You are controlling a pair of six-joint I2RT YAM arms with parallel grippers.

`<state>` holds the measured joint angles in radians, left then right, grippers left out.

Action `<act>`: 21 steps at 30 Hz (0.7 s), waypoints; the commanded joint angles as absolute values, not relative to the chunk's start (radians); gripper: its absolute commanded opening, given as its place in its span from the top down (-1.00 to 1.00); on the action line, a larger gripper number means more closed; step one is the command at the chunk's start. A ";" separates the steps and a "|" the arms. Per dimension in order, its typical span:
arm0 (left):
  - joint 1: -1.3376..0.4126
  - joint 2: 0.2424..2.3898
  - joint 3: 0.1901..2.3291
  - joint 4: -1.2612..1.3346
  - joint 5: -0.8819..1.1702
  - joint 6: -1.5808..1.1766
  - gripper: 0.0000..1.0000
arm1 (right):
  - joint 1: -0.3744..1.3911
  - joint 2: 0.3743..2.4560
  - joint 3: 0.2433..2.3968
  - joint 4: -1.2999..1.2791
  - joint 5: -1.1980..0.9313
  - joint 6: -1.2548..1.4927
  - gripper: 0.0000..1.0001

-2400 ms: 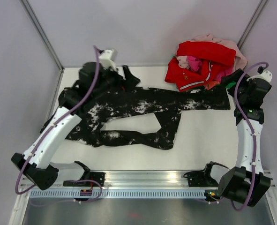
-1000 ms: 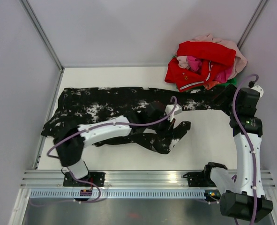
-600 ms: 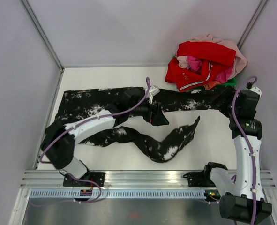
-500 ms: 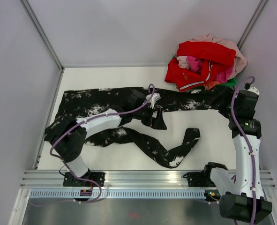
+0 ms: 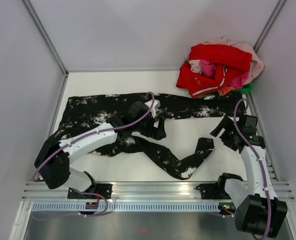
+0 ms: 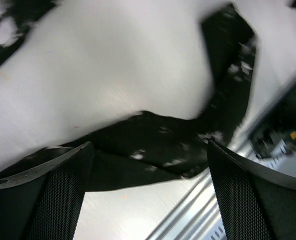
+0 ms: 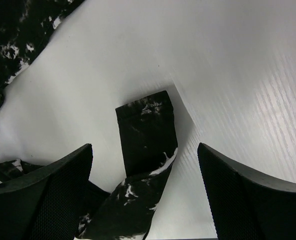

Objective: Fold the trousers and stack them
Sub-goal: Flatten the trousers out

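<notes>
the trousers (image 5: 97, 107) are lying on the white table (image 5: 223, 165), filling the left and middle of the top view. one leg is lying flat and straight across the upper middle, so it is making a good base for a fold. the other leg (image 5: 163, 157) is lying in a wiggly line lower down. its cuff (image 5: 204, 146) is bending up at the lower right, apart from the straight leg. i am guessing this leg is waiting to be laid on the straight one.

your left gripper (image 5: 158, 131) is hanging near the middle of the top view, between the two legs. its jaws are standing wide open and holding nothing.

your right gripper (image 5: 222, 134) is hanging just beside the cuff, at the right. its jaws are wide open too, and empty. in the right wrist view the cuff is showing between the fingers, lower down, so it is looking lined up for a grab.

the pile of red and pink clothes (image 5: 218, 65) is sitting in the upper right corner, just beside the end of the straight leg, out of the way of the fold.
</notes>
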<state>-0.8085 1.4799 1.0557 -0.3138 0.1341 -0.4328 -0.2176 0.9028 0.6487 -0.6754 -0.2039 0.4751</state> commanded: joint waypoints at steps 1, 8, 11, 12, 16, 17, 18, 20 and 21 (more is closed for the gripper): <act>-0.917 1.396 1.020 -0.190 0.253 -0.283 -0.96 | -0.213 0.913 0.679 -0.643 -0.172 0.491 -0.83; -1.093 1.718 1.256 -0.158 0.260 -0.203 -0.98 | -0.221 0.976 0.904 -0.750 -0.028 0.600 -0.96; -1.150 1.885 1.379 -0.153 0.213 -0.187 -0.98 | -0.245 0.983 1.039 -0.767 -0.035 0.649 -0.96; -1.161 1.960 1.409 -0.158 0.207 -0.192 -0.98 | -0.252 0.982 1.072 -0.765 -0.041 0.658 -0.96; -1.204 2.083 1.538 -0.172 0.160 -0.222 -0.98 | -0.253 0.997 1.179 -0.784 -0.038 0.647 -0.96; -1.210 2.095 1.548 -0.170 0.147 -0.230 -0.97 | -0.252 0.999 1.190 -0.798 -0.028 0.646 -0.96; -1.210 2.106 1.552 -0.169 0.140 -0.247 -0.92 | -0.247 0.997 1.184 -0.799 -0.006 0.641 -0.96; -1.210 2.121 1.555 -0.166 0.126 -0.252 -0.41 | -0.242 0.988 1.160 -0.808 0.038 0.638 -0.96; -1.209 2.120 1.552 -0.161 0.121 -0.258 -0.10 | -0.242 0.983 1.149 -0.808 0.038 0.638 -0.96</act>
<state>-1.2152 2.1246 1.5036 -0.1886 0.1719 -0.2619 -0.2462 0.9852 1.1660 -0.7616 -0.0212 0.6250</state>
